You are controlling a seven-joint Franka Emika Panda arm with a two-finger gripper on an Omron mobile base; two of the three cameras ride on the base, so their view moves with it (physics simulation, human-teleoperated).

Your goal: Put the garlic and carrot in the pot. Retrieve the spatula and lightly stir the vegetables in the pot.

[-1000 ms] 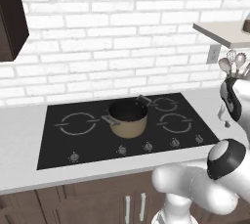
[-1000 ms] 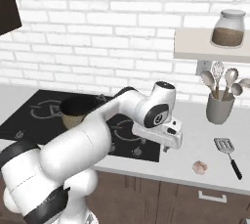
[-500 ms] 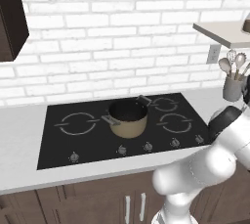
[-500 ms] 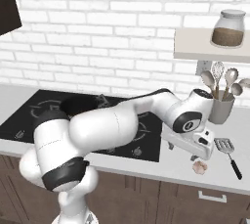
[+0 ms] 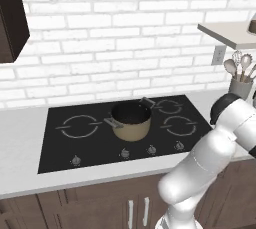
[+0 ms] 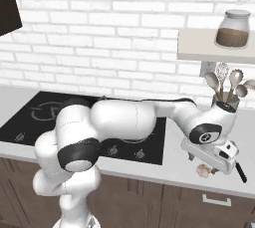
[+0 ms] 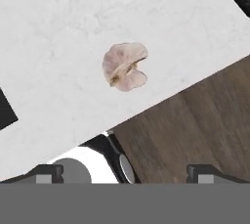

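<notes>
Tool spread wide, nothing gripped, above the garlic; garlic lies on white desk near its front edge.

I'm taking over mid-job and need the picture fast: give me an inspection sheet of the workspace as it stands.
Surface: pale counter with a black cooktop.
Job's things: pot on the cooktop; garlic on the counter near its front edge; spatula handle beside it; carrot: nothing seen.
Clutter: utensil holder with spoons and whisk; jar on a shelf.
Grippers: gripper open, above the garlic, holding nothing.
Cables: nothing seen.
Surroundings: white brick wall, brown cabinets below.
</notes>
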